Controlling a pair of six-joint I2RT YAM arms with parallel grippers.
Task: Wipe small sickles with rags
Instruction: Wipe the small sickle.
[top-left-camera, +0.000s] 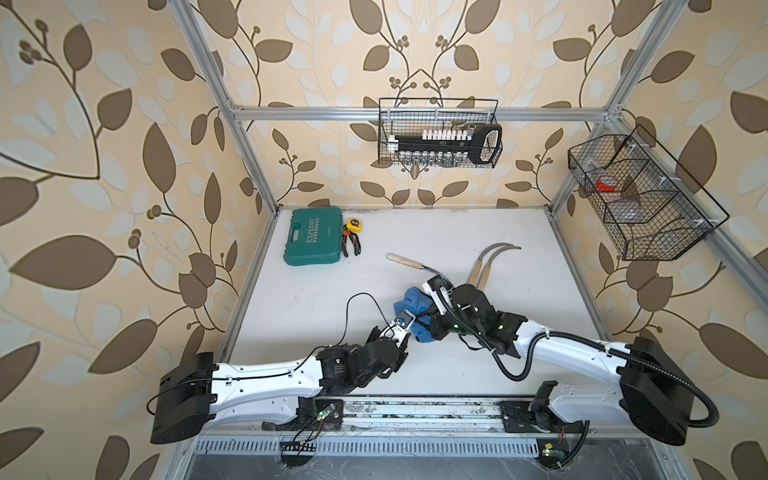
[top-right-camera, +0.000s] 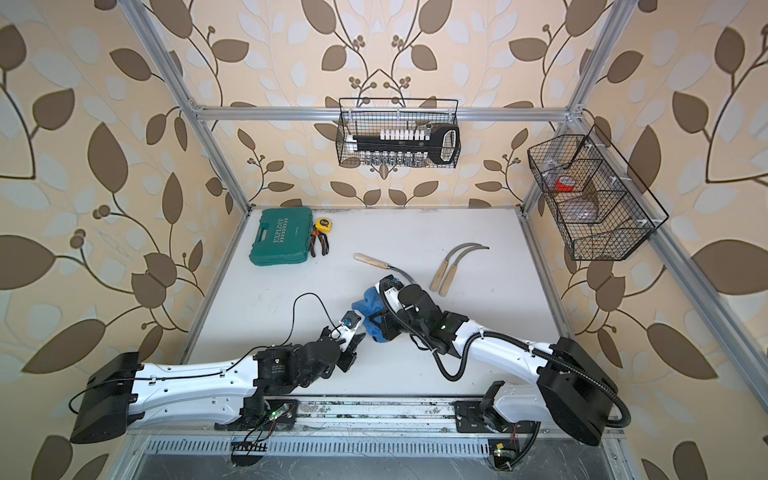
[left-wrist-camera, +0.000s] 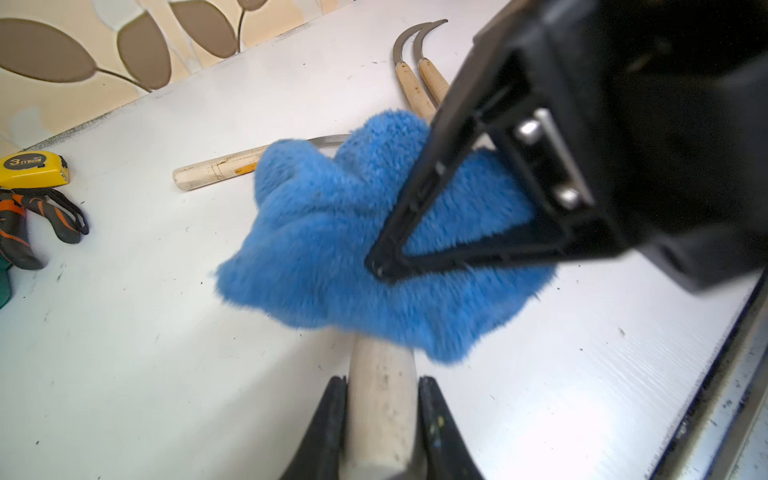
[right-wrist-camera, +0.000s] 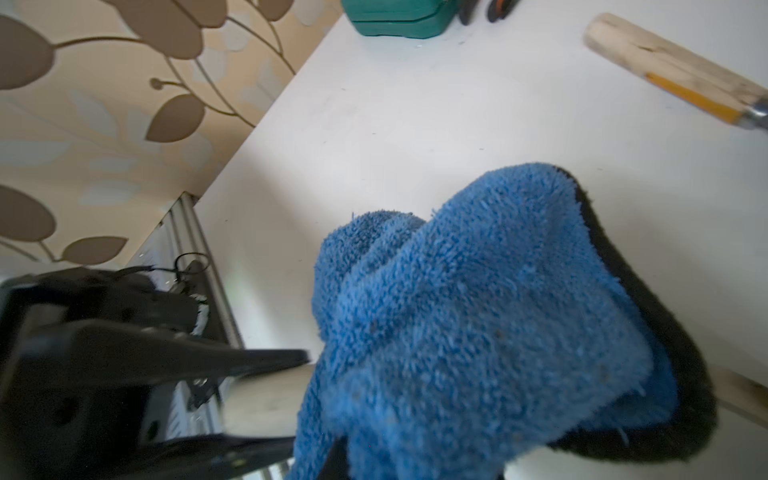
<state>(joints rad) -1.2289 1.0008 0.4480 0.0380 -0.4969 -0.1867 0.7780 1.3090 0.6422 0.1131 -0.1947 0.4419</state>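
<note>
Near frame centre, the wooden handle of a sickle (left-wrist-camera: 382, 419) is clenched by the left gripper (left-wrist-camera: 383, 381); the blue cloth (top-left-camera: 409, 301) draped over it is pinched by the right gripper (left-wrist-camera: 377, 266).

Held sickle (left-wrist-camera: 380, 365), my left gripper (left-wrist-camera: 382, 399): blade under rag (left-wrist-camera: 324, 249). Lone sickle (top-left-camera: 409, 261): blade tip under my right arm (top-left-camera: 561, 336). Paired sickles (left-wrist-camera: 419, 79): handle ends behind my right gripper (left-wrist-camera: 380, 264).

place: probably lab test cell | cues: aluminium frame (top-left-camera: 311, 112), leaf wallpaper (top-left-camera: 104, 166)
</note>
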